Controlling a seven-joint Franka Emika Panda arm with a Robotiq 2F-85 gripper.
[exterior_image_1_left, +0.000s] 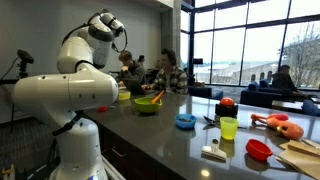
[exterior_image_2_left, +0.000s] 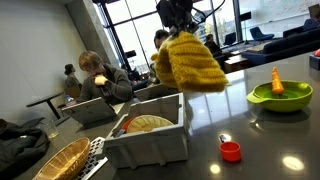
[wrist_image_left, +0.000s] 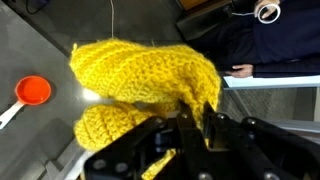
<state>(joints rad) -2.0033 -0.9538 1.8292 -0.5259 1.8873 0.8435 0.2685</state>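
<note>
Over the counter (exterior_image_2_left: 275, 140), jaws pinching yellow knit (wrist_image_left: 148, 75)

**Raised arm (exterior_image_1_left: 72, 88), clamped gripper (exterior_image_2_left: 178, 24)**

In an exterior view, the white arm is seen folded upward, with its elbow lifted high above the base. The black gripper is carried aloft in an exterior view and is pointed downward from the wrist. In the wrist view, the fingers (wrist_image_left: 212, 124) are drawn close together. A yellow knitted cloth (wrist_image_left: 140, 70) is pinched between them and is left hanging.
</note>
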